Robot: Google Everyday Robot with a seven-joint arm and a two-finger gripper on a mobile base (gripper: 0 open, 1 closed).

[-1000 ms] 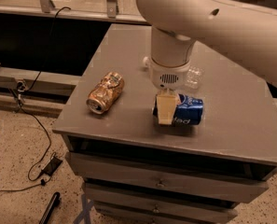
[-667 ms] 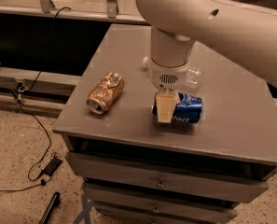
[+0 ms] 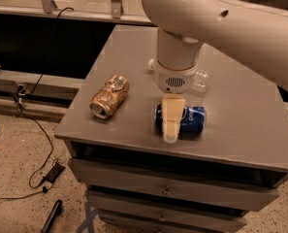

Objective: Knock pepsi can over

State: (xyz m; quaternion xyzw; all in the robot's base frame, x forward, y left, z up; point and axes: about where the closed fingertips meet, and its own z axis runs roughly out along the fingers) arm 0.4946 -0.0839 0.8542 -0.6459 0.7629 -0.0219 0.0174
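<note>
- Grey flat-topped table with drawers beneath, viewed from above and from the front.
- On the left part of the table: gold-orange dented can, lying on its side, one round end turned toward the front left corner, touching nothing else.
- Behind the wrist: clear plastic bottle, largely hidden by the thick cream arm, only a crumpled part showing at the right and the cap at the left.
- Near the front edge, about midway along it: small blue aluminium pepsi can, lying on its side, well apart from the gold-orange dented can.
- Long axis level, running left to right, roughly along the table's front edge; which end carries the silver top, not clear.
- A light patch of logo on the blue wall, right of the end effector; no writing readable.
- Cream end effector pointing down from the wrist, straight in front of the pepsi can and covering part of its left half; touching or just beside, cannot tell which.
- Spread or pressed together: cannot tell.
- Off the table at left: black cables trailing over the speckled floor.
</note>
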